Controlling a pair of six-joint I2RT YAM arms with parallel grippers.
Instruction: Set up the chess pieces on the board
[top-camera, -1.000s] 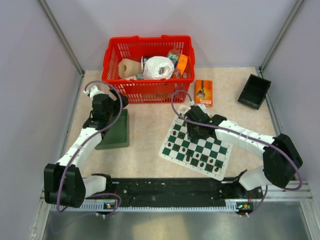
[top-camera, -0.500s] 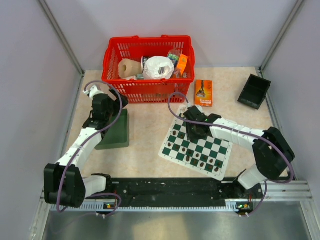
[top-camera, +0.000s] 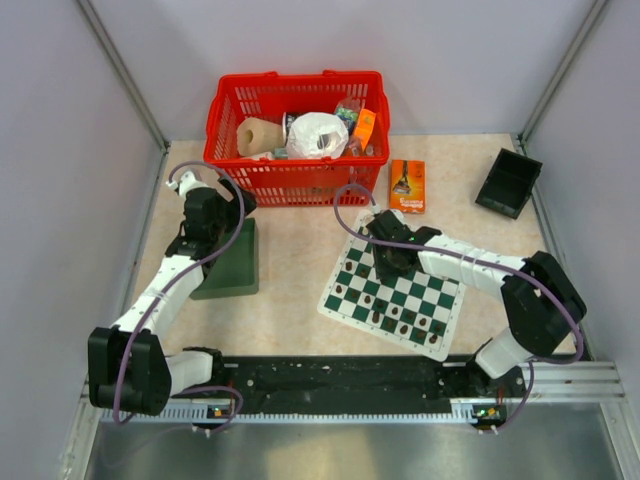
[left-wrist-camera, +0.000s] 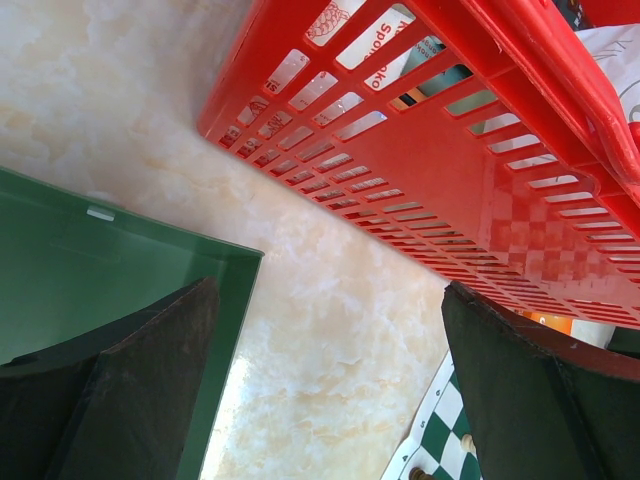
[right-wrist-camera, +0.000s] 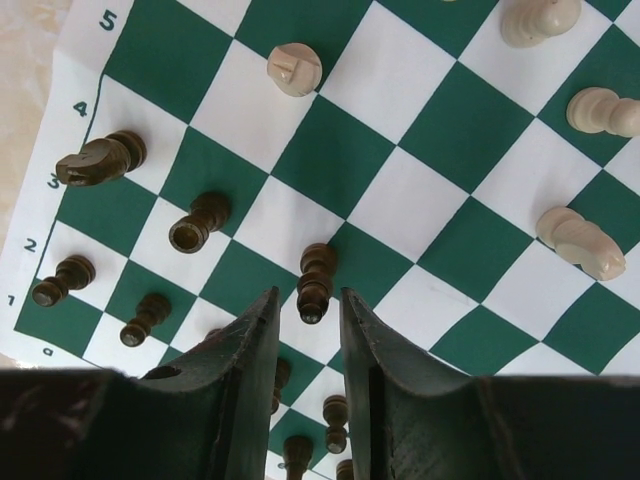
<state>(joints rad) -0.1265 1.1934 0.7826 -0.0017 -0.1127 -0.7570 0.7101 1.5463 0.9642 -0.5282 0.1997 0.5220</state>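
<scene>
Right end effector (right-wrist-camera: 307, 297) over the board's (right-wrist-camera: 440, 125) numbered corner, jaws narrowly apart astride a dark piece (right-wrist-camera: 316, 278); you cannot tell whether they pinch it yet. Left end effector (left-wrist-camera: 328, 290) hangs released, well left of the board. Watch for an off-centre pinch, which could tip this piece into its dark neighbours (right-wrist-camera: 196, 222).

The board (right-wrist-camera: 440, 130) showed dark green and white checks inside a white border with green numerals. Dark brown pieces (right-wrist-camera: 315, 283) contrasted with cream pieces (right-wrist-camera: 294, 68). And the basket (left-wrist-camera: 450, 200) was bright red and slotted, the rectangular tray (left-wrist-camera: 90, 270) plain dark green, the desk (left-wrist-camera: 330, 330) beige, marbled. A small box (top-camera: 407, 185) was orange, the corner tray (top-camera: 508, 183) black.
</scene>
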